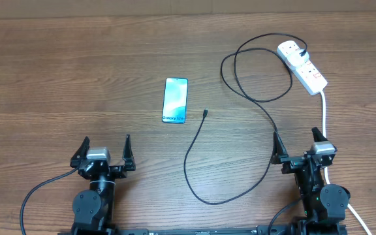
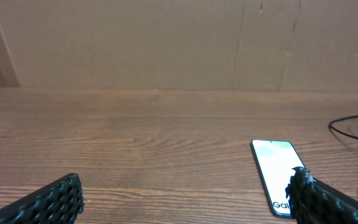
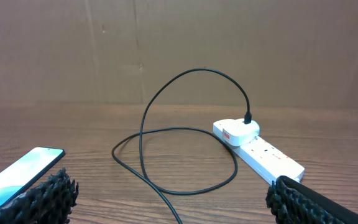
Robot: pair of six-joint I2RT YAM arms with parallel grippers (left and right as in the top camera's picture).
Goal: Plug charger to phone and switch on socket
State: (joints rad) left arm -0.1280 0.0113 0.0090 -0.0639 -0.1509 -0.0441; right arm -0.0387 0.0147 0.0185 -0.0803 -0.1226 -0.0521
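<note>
The phone (image 1: 175,100) lies flat mid-table, its light blue screen up; it also shows in the left wrist view (image 2: 272,171) and the right wrist view (image 3: 17,174). The charger, a thin black cable (image 1: 194,170), has its small connector tip (image 1: 205,113) lying free just right of the phone. The cable loops across the table (image 3: 202,70) into a white adapter (image 3: 238,130) seated on the socket (image 1: 302,66), a white power strip at the far right (image 3: 260,152). My left gripper (image 1: 106,141) (image 2: 185,186) and right gripper (image 1: 296,136) (image 3: 169,193) stand open and empty near the front edge.
The socket's thick white cord (image 1: 324,111) runs down the right side past my right arm. A brown cardboard wall (image 2: 166,43) closes off the far edge of the wooden table (image 1: 57,78).
</note>
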